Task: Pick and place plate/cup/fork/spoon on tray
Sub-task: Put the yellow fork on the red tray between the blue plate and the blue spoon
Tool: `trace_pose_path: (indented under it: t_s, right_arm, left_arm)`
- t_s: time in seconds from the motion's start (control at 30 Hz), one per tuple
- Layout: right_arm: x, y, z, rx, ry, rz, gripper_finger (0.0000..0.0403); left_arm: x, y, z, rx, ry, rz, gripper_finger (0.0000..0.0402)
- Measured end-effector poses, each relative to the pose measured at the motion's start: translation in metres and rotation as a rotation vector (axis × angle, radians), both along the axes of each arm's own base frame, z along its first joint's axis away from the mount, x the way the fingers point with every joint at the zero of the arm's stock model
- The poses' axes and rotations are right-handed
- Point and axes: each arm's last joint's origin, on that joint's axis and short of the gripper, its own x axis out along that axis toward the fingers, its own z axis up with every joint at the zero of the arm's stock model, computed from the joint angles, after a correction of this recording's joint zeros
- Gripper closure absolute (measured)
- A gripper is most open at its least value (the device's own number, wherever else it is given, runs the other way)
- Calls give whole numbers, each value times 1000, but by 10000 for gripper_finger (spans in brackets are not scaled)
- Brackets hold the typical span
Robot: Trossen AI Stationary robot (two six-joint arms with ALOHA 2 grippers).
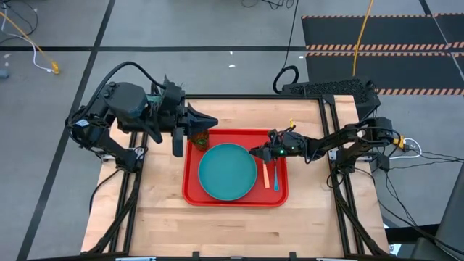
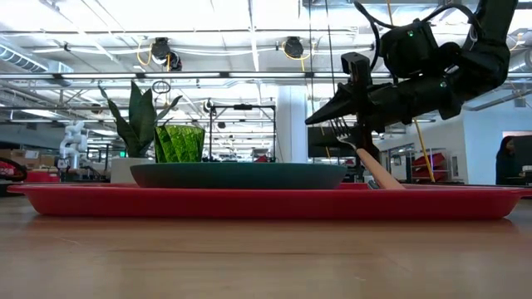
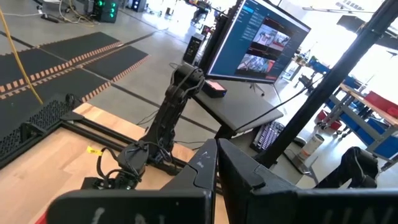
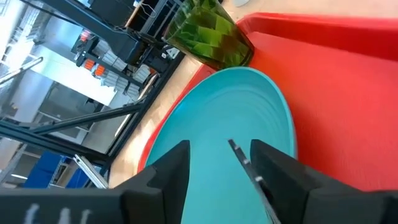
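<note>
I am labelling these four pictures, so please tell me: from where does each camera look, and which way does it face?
High: above the table, straight down; both arms, red tray.
Low: table height, level across; right hand, fork.
Left wrist: on the left arm, facing the room; own fingers shut.
Right wrist: on the right arm, down at the plate; own fingers around the fork.
High, low and right wrist views share the cup.

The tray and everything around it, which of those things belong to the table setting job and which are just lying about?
Part of the job:
tray
plate, on the tray
cup, at the tray's far left corner
fork, tines between the right gripper fingers
spoon, on the tray beside the fork

Just lying about:
potted plant in the low view
monitor and keyboard beyond the table
</note>
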Motion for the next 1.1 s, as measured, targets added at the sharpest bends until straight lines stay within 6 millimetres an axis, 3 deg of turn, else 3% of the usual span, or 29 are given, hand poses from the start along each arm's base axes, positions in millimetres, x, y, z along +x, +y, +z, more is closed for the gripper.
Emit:
trace_pose_path:
  t_s: [0.23, 0.4, 0.6, 0.8, 1.1]
  right_arm:
    - [-2, -3, 25, -139, -139, -80, 247]
    - [-7, -3, 10, -129, 41, -42, 247]
    - [-6, 3, 13, -104, 10, 8, 247]
    - [-9, 0, 27, -120, -56, -20, 247]
    - [-27, 4, 66, -84, -194, -11, 248]
  left_arm:
    - [0, 0, 0, -3, 2, 1, 385]
    - [0, 0, 0, 10, 3, -1, 385]
    - [0, 0, 0, 10, 2, -1, 385]
    - [0, 0, 0, 21, 3, -3, 385]
    - [-1, 1, -7, 51, 78, 7, 385]
